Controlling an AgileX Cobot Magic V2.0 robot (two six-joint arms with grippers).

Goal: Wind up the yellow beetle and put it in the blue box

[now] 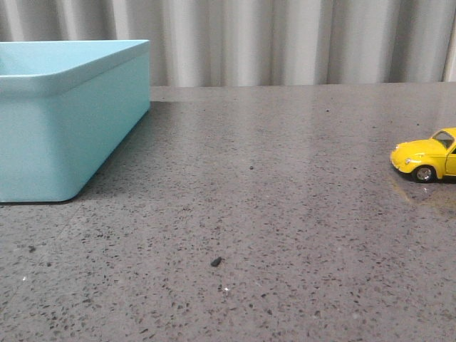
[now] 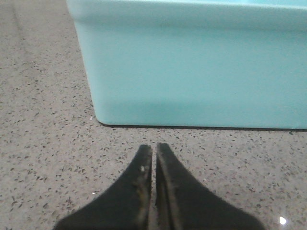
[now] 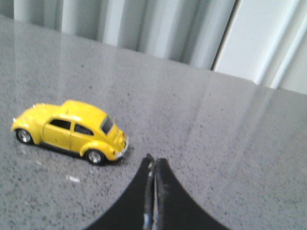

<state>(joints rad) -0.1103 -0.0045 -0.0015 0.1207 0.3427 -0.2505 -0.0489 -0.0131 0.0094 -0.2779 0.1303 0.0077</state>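
Observation:
The yellow beetle [image 1: 428,157] stands on its wheels on the table at the far right of the front view, cut off by the frame edge. In the right wrist view the whole beetle [image 3: 72,131] shows, its rear end close to my right gripper [image 3: 153,160], which is shut and empty beside it. The blue box [image 1: 64,114] stands at the back left of the table. In the left wrist view the blue box's wall [image 2: 192,67] is straight ahead of my left gripper [image 2: 154,148], which is shut, empty and a short way off the wall. Neither gripper shows in the front view.
The table [image 1: 271,214] is grey speckled stone. A small dark crumb [image 1: 216,261] lies near its front middle. A corrugated grey wall [image 1: 299,39] runs behind the table. A small white fleck [image 3: 73,178] lies on the table beside the beetle.

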